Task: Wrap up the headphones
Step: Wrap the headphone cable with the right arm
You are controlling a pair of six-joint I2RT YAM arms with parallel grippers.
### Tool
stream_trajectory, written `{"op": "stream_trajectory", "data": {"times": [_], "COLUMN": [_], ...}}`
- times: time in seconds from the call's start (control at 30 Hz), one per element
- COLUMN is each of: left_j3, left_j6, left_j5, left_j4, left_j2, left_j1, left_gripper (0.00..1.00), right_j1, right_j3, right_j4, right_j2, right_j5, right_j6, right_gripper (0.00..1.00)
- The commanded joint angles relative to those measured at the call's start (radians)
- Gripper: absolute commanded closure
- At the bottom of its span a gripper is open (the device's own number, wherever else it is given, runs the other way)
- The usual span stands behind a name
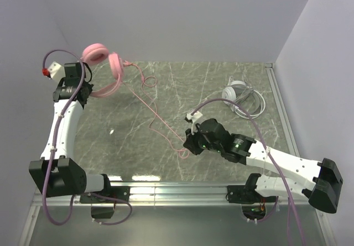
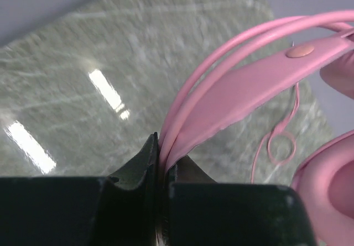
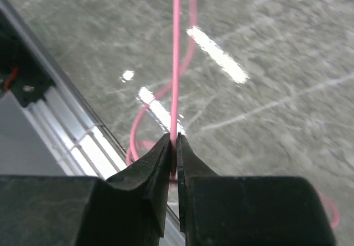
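The pink headphones (image 1: 107, 64) hang in the air at the far left, held by their headband (image 2: 260, 80). My left gripper (image 1: 87, 91) is shut on that headband; its tips (image 2: 161, 146) pinch the band. The long pink cord (image 1: 157, 113) trails down from the cups across the table to my right gripper (image 1: 188, 145), which is shut on the cord (image 3: 176, 63) near the middle of the table. More cord loops on the surface beside it (image 3: 138, 130). The white-grey headphones (image 1: 239, 94) lie at the far right with their thin cord (image 1: 253, 109) coiled beside them.
The table is a grey-green marbled surface (image 1: 221, 74). A metal rail (image 1: 182, 189) runs along its near edge, seen close in the right wrist view (image 3: 66, 130). White walls enclose the left, back and right sides.
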Motion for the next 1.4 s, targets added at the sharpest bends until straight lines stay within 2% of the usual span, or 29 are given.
{"op": "stream_trajectory", "data": {"times": [0.0, 0.1, 0.17, 0.33, 0.6, 0.77, 0.87, 0.97, 1.1, 1.13, 1.2, 1.23, 1.27, 1.3, 1.33, 1.37], "left_j3": [0.012, -0.012, -0.019, 0.061, 0.118, 0.147, 0.164, 0.161, 0.127, 0.124, 0.129, 0.132, 0.132, 0.132, 0.133, 0.135], "left_j6": [-0.094, -0.037, -0.017, -0.012, -0.011, -0.021, -0.044, -0.061, -0.052, -0.051, -0.046, -0.046, -0.045, -0.046, -0.046, -0.046], "left_j5": [-0.093, -0.028, -0.009, -0.001, -0.004, -0.006, -0.014, -0.014, -0.035, -0.058, -0.073, -0.078, -0.076, -0.076, -0.069, -0.06], "left_j4": [0.212, 0.278, 0.31, 0.257, 0.219, 0.197, 0.191, 0.22, 0.274, 0.269, 0.255, 0.255, 0.257, 0.263, 0.268, 0.269], "left_j2": [-0.081, -0.11, -0.117, -0.097, -0.164, -0.195, -0.212, -0.25, -0.313, -0.315, -0.31, -0.308, -0.307, -0.305, -0.302, -0.301], "left_j1": [0.031, 0.023, 0.002, -0.031, -0.038, -0.038, -0.038, -0.038, -0.038, -0.038, -0.038, -0.038, -0.038, -0.038, -0.038, -0.038], "left_gripper": [0.99, 1.0, 1.0, 0.99, 0.99, 1.0, 1.0, 1.0, 0.99, 1.0, 1.0, 1.0, 0.99, 1.0, 0.99, 0.99], "right_j1": [0.009, 0.006, 0.0, -0.064, -0.223, -0.232, -0.236, -0.235, -0.235, -0.235, -0.236, -0.233, -0.227, -0.215, -0.189, -0.187], "right_j3": [-0.025, -0.024, -0.012, 0.09, 0.289, 0.419, 0.58, 0.683, 0.633, 0.621, 0.595, 0.572, 0.505, 0.471, 0.379, 0.326], "right_j4": [-0.068, -0.064, -0.059, -0.065, -0.116, -0.131, -0.137, -0.067, 0.039, 0.019, -0.129, -0.177, -0.253, -0.284, -0.301, -0.274], "right_j2": [-0.044, -0.045, -0.044, -0.028, -0.03, -0.077, -0.09, -0.111, -0.16, -0.157, -0.093, -0.027, 0.005, 0.033, 0.041, 0.015], "right_j5": [0.101, 0.168, 0.208, 0.342, 0.408, 0.454, 0.503, 0.528, 0.453, 0.364, 0.28, 0.159, 0.122, 0.136, 0.253, 0.285], "right_j6": [0.022, 0.037, 0.035, 0.012, -0.05, -0.096, -0.133, -0.162, -0.147, -0.141, -0.101, -0.075, -0.067, -0.057, -0.01, 0.009], "right_gripper": [0.84, 0.85, 0.89, 1.0, 1.0, 0.98, 0.94, 0.93, 0.9, 0.9, 0.92, 0.95, 0.96, 0.98, 0.98, 0.94]}}
